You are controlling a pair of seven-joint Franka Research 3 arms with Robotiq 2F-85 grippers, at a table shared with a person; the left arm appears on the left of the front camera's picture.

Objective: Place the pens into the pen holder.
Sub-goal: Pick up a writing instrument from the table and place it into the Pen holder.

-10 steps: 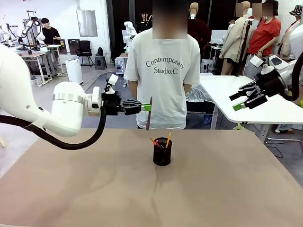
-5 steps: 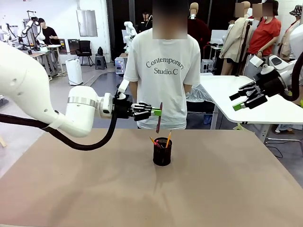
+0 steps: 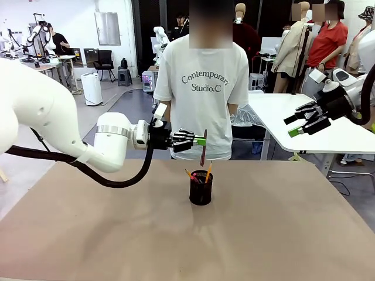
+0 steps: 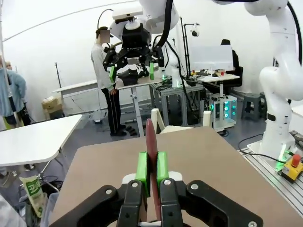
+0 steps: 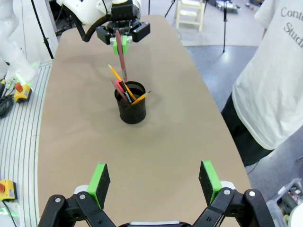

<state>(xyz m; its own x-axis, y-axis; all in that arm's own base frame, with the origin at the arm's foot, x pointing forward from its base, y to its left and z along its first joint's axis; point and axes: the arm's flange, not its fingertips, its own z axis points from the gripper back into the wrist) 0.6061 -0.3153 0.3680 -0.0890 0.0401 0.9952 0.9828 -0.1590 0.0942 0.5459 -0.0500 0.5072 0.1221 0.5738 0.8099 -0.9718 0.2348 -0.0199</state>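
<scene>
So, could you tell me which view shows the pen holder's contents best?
The right wrist view: it looks down into the pen holder. The front view shows its side with tips poking out; the left wrist view gives nothing useful.

Brown table (image 3: 281,228) with black pen holder (image 3: 201,188)

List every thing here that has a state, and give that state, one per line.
Left gripper: shut on dark reddish-brown pen.
Dark reddish-brown pen: held upright above pen holder.
Pen holder: upright on table, pens inside.
Right gripper: open, holding nothing, raised off to the side.
</scene>
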